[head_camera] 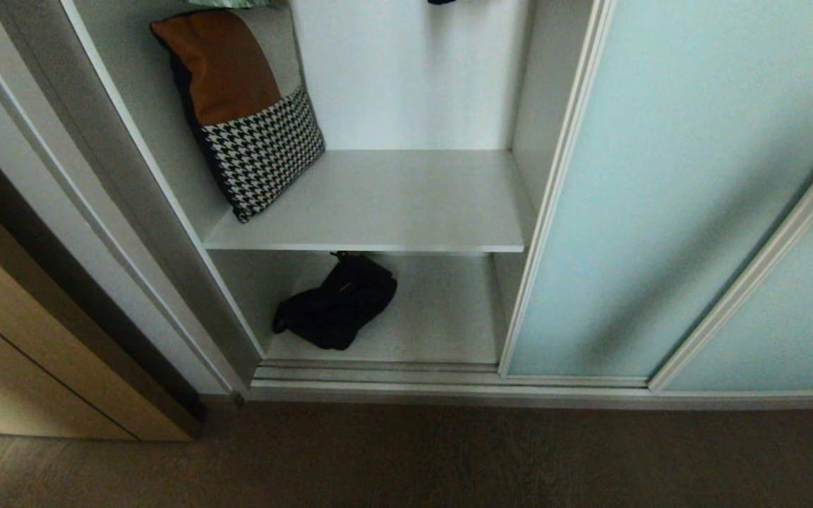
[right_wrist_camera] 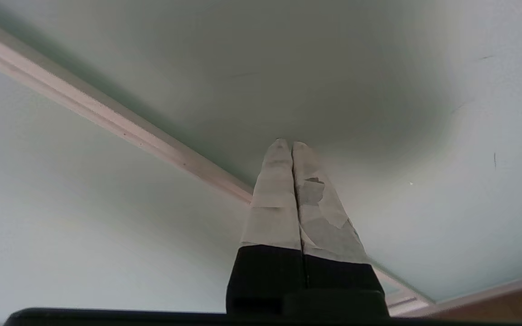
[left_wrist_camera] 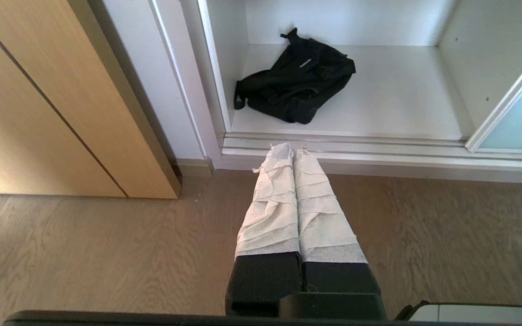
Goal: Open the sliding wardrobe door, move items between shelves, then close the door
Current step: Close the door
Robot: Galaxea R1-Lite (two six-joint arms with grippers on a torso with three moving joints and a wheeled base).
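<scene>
The sliding wardrobe door, frosted pale aqua glass in a slim white frame, stands slid to the right, leaving the left compartment exposed. A black fabric bundle with straps lies on the bottom shelf, also seen in the left wrist view as the bundle. The upper shelf is bare beside a cushion. My left gripper is shut and empty, low over the floor in front of the door track. My right gripper is shut and empty, its tips close against the aqua glass near a white frame strip. My left arm does not show in the head view.
A brown, grey and houndstooth cushion leans in the upper shelf's left corner. A tan wood-grain panel stands to the left of the wardrobe. The white door track runs along the base above brown wood flooring.
</scene>
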